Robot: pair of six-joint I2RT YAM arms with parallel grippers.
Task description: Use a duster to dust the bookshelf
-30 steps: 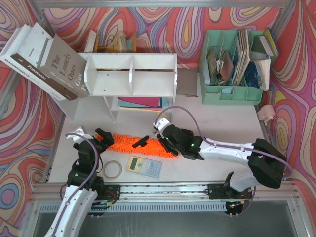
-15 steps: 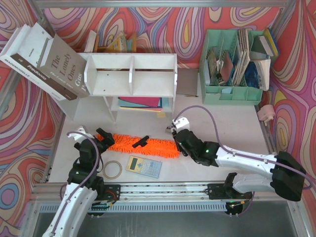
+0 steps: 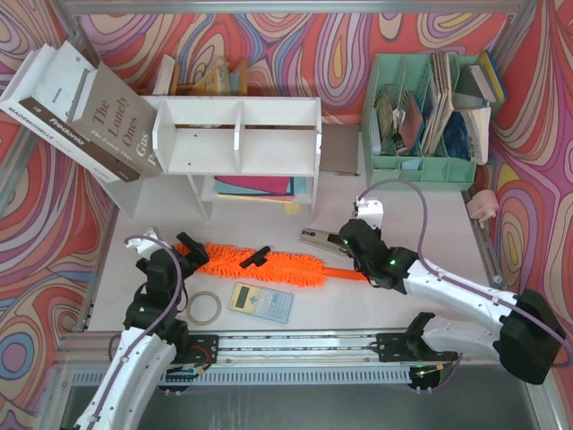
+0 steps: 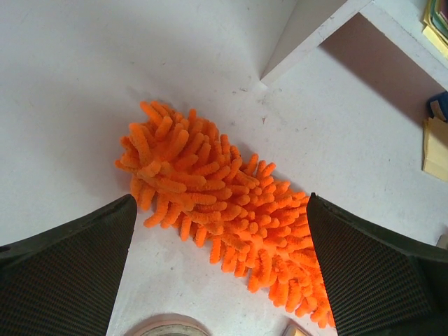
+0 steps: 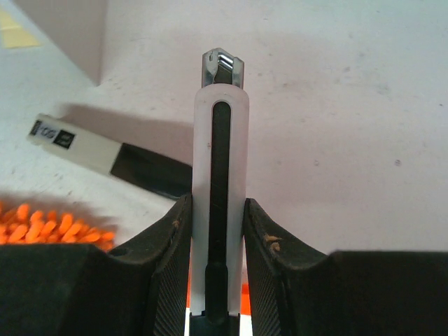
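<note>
The right tool (image 5: 215, 210) is clamped on a box cutter. The left tool (image 4: 220, 206) gapes wide apart, with the duster (image 4: 185, 171) lying under it on the table (image 4: 70, 84).

swirl-patterned walls (image 3: 295, 40) (red, purple, yellow) enclose a white table (image 3: 448, 233), seemingly evenly lit.

Left tool (image 4: 220, 206) hangs wide open just above the duster's (image 3: 224, 255) fluffy end. Right tool (image 5: 218, 203), just behind the duster's handle, is clamped on a box cutter, its arm (image 3: 448, 291) stretched low.
</note>
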